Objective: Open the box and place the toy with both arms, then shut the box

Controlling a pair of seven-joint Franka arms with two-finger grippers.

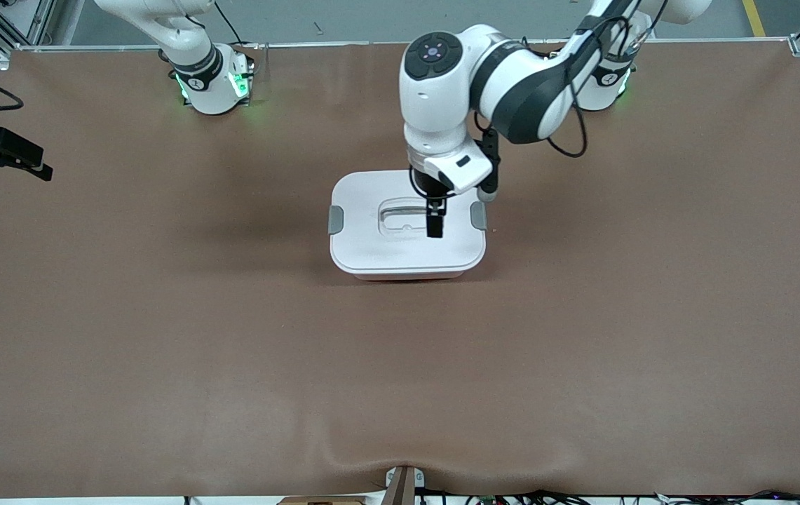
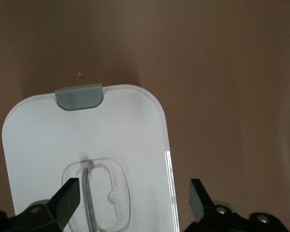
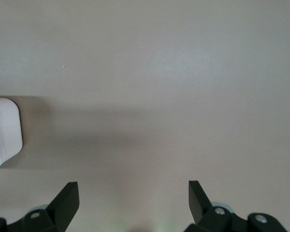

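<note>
- Box [image 1: 407, 238], white lid [image 1: 371, 245] on, sits in the upper middle of the front view on the brown table cover [image 1: 400, 365]. Toy not seen.
- Grey side clips [image 1: 336, 219] at both short ends of the lid; recessed centre handle [image 1: 400, 217] shows clear.
- Left gripper [image 1: 435, 219] hangs over the handle, fingers spread apart, grasping nothing. The left wrist view shows the fingers [image 2: 67, 198] straddling the handle recess [image 2: 104, 195], with one clip [image 2: 79, 95] at the lid's edge.
- Right gripper [image 1: 10, 158] waits at the frame's left edge, over the right arm's end of the table, released and empty; its fingers [image 3: 67, 200] show over bare cover.
- Wide open cover all round the box; a slight ripple at the bottom edge, centre.
- Both arm bases [image 1: 214, 88] along the top, lit green.
</note>
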